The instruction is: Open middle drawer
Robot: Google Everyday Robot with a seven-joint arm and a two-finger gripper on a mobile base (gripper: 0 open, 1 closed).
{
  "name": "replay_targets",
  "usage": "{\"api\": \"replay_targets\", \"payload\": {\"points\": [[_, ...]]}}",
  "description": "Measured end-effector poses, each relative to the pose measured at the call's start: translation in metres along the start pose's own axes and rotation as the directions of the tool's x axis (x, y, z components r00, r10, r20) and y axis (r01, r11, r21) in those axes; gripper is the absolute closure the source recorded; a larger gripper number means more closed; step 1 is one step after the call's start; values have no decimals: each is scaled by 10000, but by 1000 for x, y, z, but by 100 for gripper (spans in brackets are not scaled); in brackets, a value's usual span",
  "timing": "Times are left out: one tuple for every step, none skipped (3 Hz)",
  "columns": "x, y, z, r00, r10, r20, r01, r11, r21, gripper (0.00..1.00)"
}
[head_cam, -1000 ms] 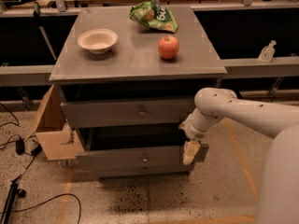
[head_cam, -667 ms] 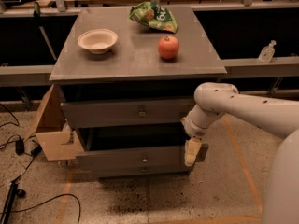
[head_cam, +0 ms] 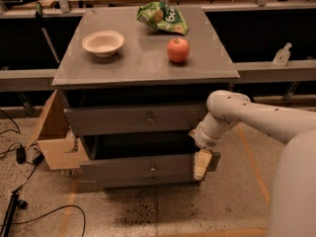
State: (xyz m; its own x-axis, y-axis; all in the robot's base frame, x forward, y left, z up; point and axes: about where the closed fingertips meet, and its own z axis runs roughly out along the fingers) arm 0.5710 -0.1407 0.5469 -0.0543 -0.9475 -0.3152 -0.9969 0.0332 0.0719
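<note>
Running left to right, the long flat front of the middle drawer [head_cam: 123, 168] faces the near side, with its small knob [head_cam: 153, 169] at the centre. It sits under the top drawer [head_cam: 108, 120] and above the slimmer bottom drawer [head_cam: 133, 181]. It stands pulled out toward the near side, leaving a dark strip between its front and the top drawer. What lies inside that strip is too dark to tell.

The gripper [head_cam: 200, 165] hangs pointing down at the right end of the middle drawer's front, touching or just beside it. I cannot tell whether it is open or closed, or whether it has hold of the drawer. The white arm [head_cam: 256, 117] reaches in from the right.

Compared with a second ago, the drawer front and the gripper seem to be in nearly the same spots. Only the arm's bend looks a little higher.

On the grey surface [head_cam: 143, 68] a white bowl [head_cam: 102, 42] sits to the left, its pale inside bare. A red apple [head_cam: 177, 50] stands to the right, well apart from the bowl. A green snack bag [head_cam: 162, 18] lies at the far side. A cardboard box [head_cam: 52, 135] sits on the floor just left of the cabinet, its flap up and its contents hidden.
</note>
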Motion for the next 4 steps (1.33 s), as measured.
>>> {"api": "replay_targets", "payload": {"points": [[8,-4,27,9997,-86,235,93,9995,-306,0],[11,-16,51,9983,-567,116,568,9983,-144,0],[18,-31,65,9952,-949,-244,952,9954,103,0],[27,-42,81,9920,-1177,-462,1179,9930,7,0]]}}
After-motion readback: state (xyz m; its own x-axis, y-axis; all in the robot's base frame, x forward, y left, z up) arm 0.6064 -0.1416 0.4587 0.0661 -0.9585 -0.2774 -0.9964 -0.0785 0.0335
